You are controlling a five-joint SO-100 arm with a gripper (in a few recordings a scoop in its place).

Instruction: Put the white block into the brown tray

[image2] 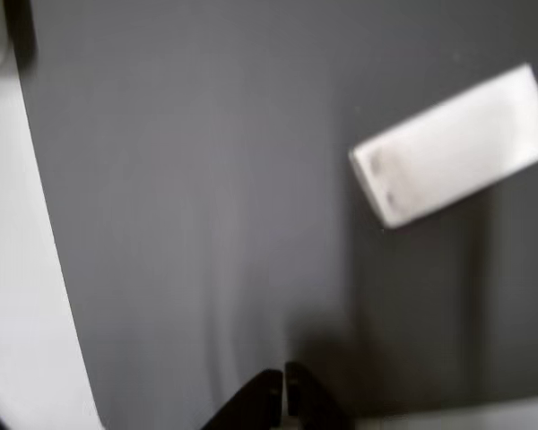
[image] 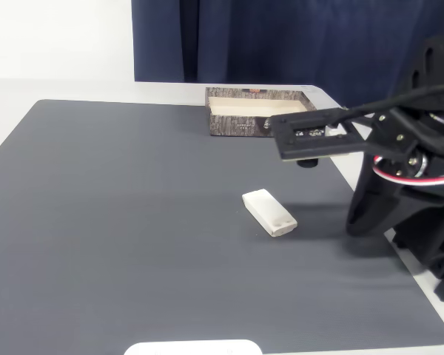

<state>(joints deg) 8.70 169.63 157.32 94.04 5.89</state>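
since the block (image: 269, 212) lies free on the mat (image: 133, 222), well short of the tray (image: 237, 122), we should open the clenched, empty gripper (image2: 282, 390), turn to straddle its short width, then descend squarely.

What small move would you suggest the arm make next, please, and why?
Probably open the pincer and bring it over the white block: its tips look closed and empty, and the block lies flat on the grey mat, apart from the brown tray.
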